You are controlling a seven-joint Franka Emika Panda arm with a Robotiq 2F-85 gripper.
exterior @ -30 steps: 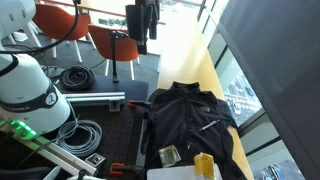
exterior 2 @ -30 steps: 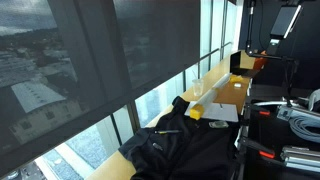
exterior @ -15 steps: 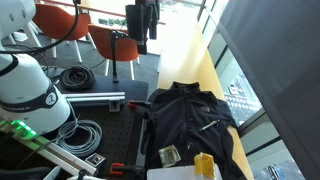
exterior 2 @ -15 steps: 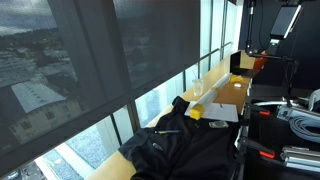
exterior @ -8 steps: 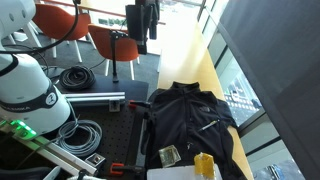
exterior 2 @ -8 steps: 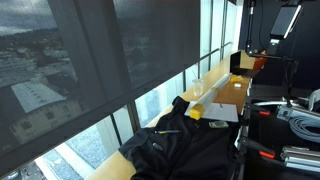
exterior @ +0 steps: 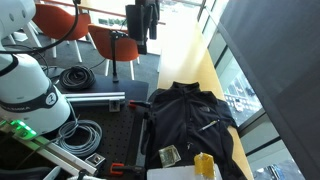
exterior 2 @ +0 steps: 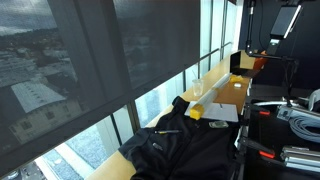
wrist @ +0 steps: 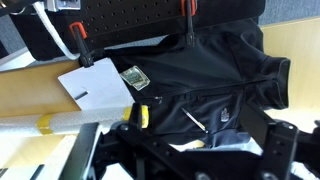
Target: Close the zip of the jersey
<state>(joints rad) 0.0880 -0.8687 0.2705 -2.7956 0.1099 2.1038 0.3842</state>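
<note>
Jersey (exterior: pixel 190 120) lies spread on the wooden worktop (exterior: pixel 215 70). In the wrist view the claw (wrist: pixel 195 150), spread wide, hides its near edge. Zip (wrist: pixel 215 88) is barely traceable against the black fabric.

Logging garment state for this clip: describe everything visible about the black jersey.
The jersey is black, soft-looking fabric with a collar, long sleeves and a small light chest mark. It lies spread front-up, rumpled, on the wooden table, zip running down its centre; whether that is closed cannot be told. Nothing grips it.
</note>
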